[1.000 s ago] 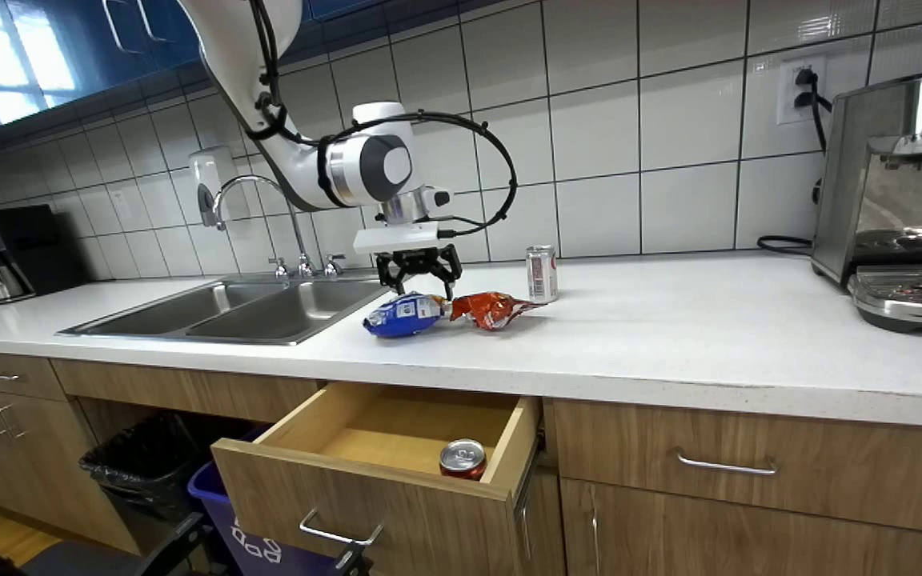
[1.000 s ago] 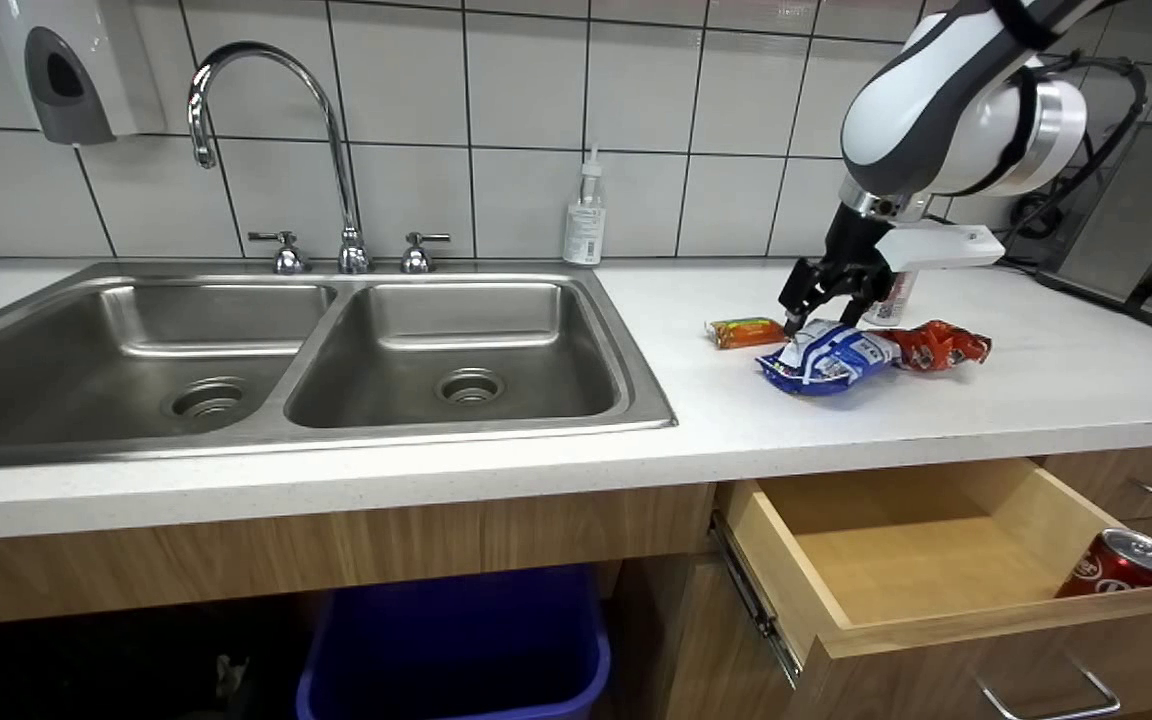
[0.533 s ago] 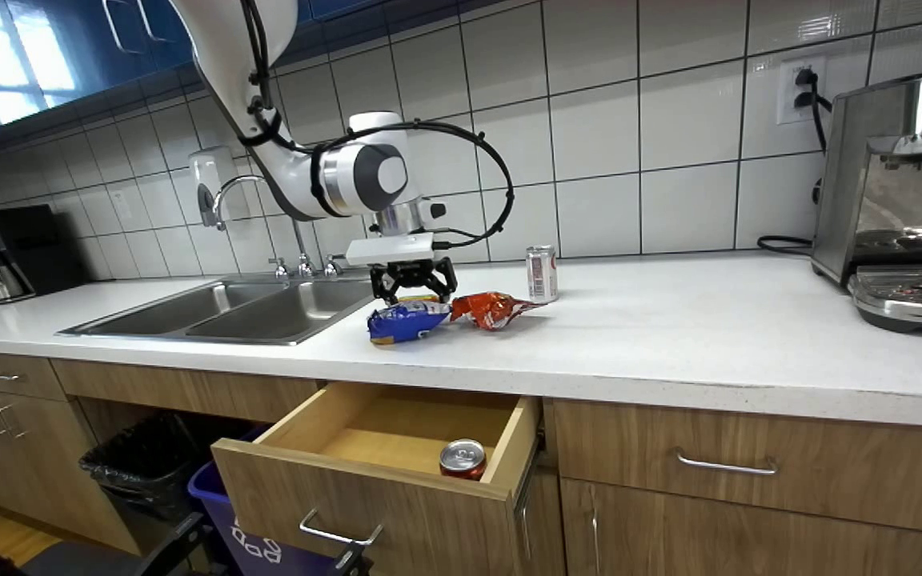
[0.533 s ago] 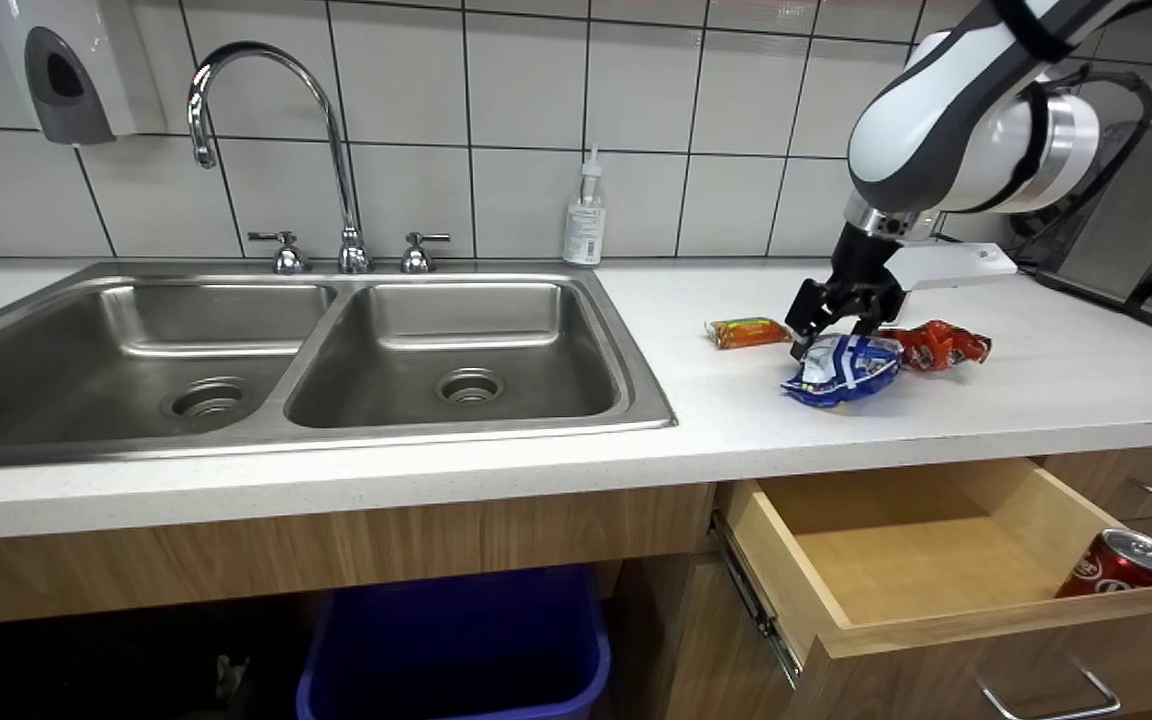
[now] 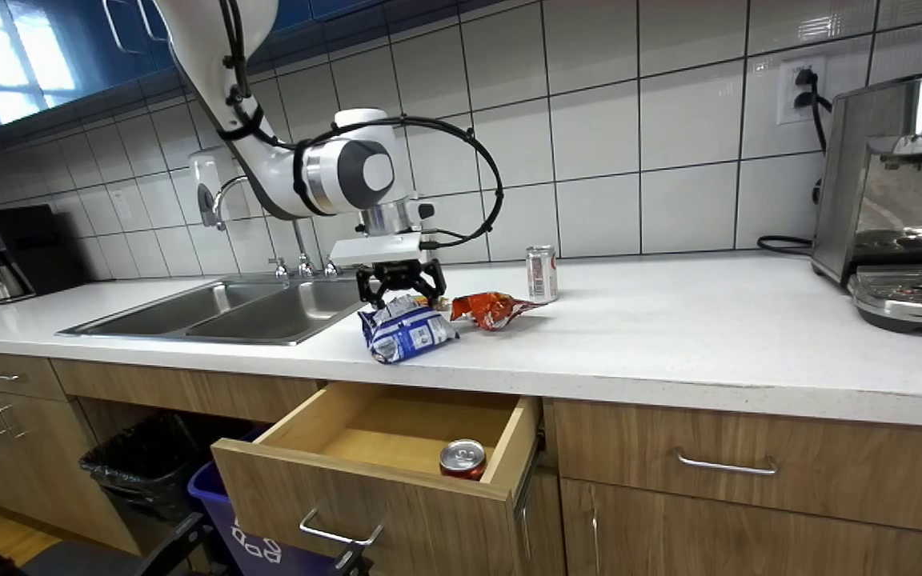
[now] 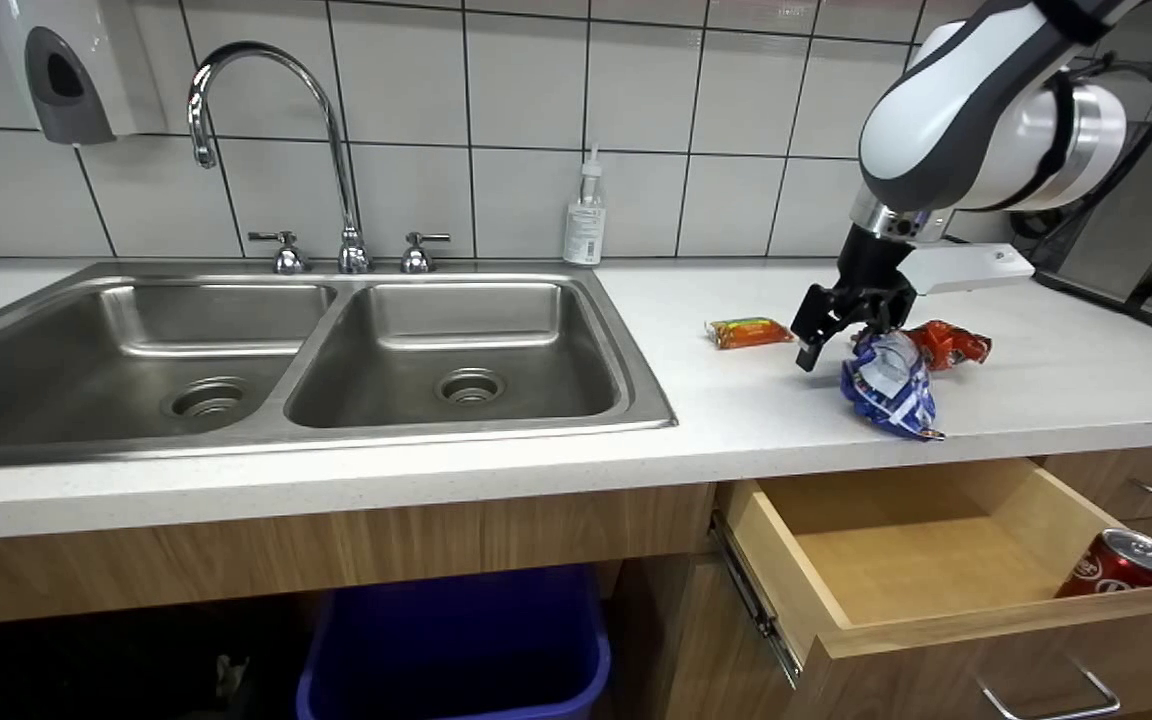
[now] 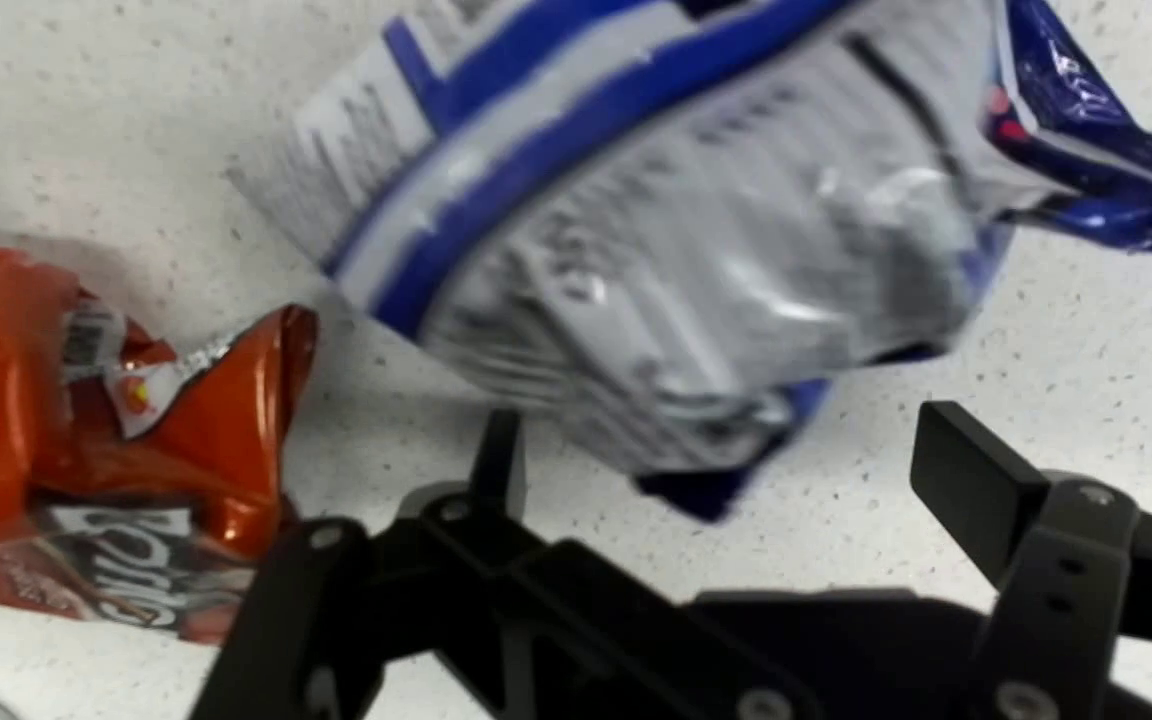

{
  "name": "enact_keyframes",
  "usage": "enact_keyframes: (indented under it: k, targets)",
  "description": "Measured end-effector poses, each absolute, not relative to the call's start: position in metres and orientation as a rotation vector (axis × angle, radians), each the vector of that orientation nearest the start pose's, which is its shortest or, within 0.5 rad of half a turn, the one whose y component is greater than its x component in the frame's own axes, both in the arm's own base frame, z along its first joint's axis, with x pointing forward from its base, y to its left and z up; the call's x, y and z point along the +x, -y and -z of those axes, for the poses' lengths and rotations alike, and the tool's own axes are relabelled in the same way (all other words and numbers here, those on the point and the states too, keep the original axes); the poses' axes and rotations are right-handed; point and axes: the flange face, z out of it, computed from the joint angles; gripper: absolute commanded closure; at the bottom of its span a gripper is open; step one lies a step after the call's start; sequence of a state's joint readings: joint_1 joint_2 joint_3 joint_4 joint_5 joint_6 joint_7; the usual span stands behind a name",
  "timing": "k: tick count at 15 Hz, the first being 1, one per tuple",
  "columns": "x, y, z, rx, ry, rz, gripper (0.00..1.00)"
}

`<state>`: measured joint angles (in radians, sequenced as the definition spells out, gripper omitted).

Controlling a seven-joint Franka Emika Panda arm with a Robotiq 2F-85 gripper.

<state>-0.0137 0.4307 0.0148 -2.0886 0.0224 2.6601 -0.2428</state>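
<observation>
Counter [image 5: 669, 344], white and finely speckled, lies beneath the work. Your hand [image 7: 726, 450] is spread, fingers [image 7: 976, 490] well apart, nothing pinched. Current step, as you may judge it: handling the blue-and-white bag [image 5: 409, 330], tilted below the hand, toward the counter's front edge. Secure grip calls for its loose film between both fingers. Bag: puffed, crinkled. Red bag [image 5: 493, 310], just beside: glossy, twisted. Orange packet [image 6: 748, 332]: slim, roughly oblong.

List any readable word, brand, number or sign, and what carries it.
Nothing reads with certainty.
Blue bag: print, blurred.
Red bag: large white lettering, too creased.
Red can in the drawer: white lettering, partly hidden.
Silver can: too small.
Pump bottle: label too small.
Orange packet: too small.
Purple bin: white marks, unclear.
</observation>
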Motion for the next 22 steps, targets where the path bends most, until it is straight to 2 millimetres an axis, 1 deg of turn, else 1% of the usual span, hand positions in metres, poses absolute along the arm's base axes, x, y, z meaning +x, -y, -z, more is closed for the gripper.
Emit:
enact_keyframes:
  k: [3,14,19,22]
  targets:
    - [0.587,-0.002,-0.23,-3.115,0.355,0.203,0.0]
    - [0.539,0.001,-0.234,-3.135,0.315,0.136,0.0]
    - [0.52,0.003,-0.235,-3.155,0.264,0.107,0.0]
    - [0.506,-0.001,-0.233,-3.158,0.225,0.085,0.0]
